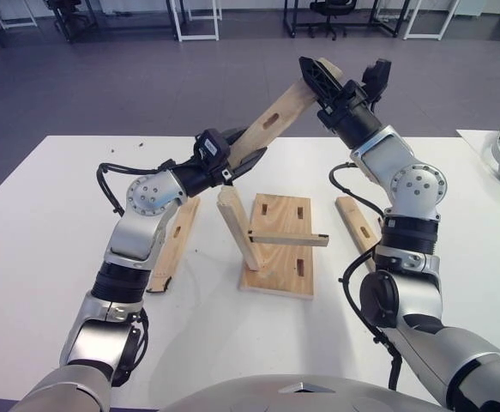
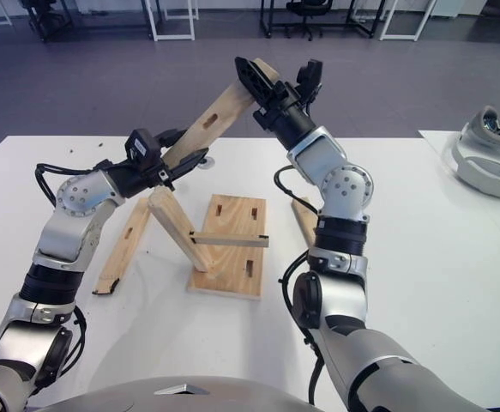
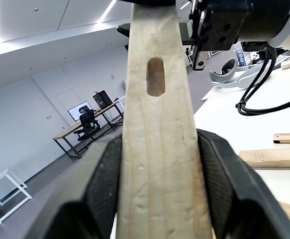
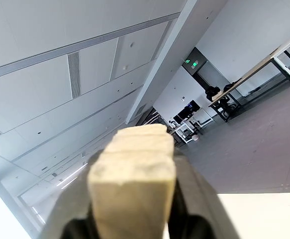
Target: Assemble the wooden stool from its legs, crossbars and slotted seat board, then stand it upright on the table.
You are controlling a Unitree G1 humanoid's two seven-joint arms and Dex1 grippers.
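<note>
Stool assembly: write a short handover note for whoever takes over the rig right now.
Grippers: the left gripper is shut on the lower end of the raised leg, and the right gripper is shut on its upper end. The leg hangs slanted above the table.
Parts: the seat board lies flat. A tilted leg stands at its near-left corner, with a crossbar sticking out to the right. The left spare piece and the right spare piece lie on either side of the board.
Done: one leg with its crossbar is on the board.
Left: fit the raised leg and the spare pieces, then stand the stool upright.
</note>
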